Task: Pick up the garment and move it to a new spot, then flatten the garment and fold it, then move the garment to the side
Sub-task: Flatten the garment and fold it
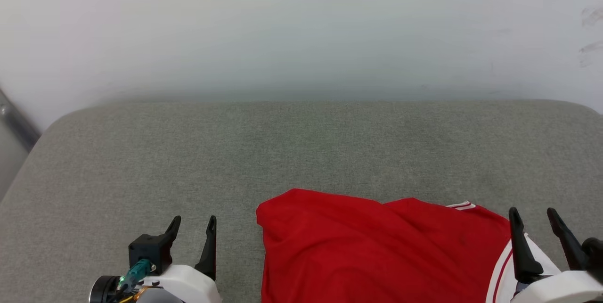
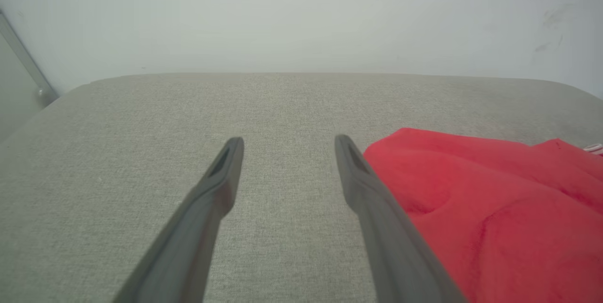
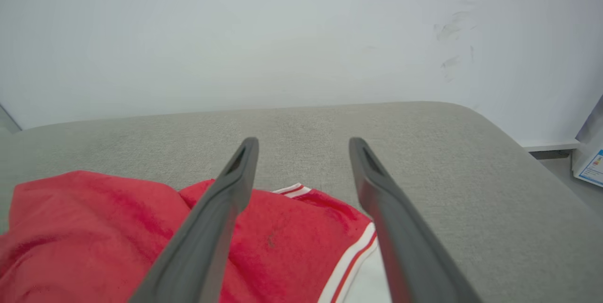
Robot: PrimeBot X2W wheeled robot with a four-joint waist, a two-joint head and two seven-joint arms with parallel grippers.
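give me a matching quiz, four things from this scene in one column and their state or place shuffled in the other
1 garment
2 left gripper
3 right gripper
4 wall

a open, above the white sleeve
b pale, with dark scuffs
c red, rumpled on the grey cushion
d open, above bare cushion

Pairs: 1-c, 2-d, 3-a, 4-b

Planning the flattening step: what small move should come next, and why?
Probably slide the left tool right to the garment's near left edge and pinch it: the garment lies rumpled on the grey cushion, both tools stand open and empty, and the right tool hangs over its white sleeve.
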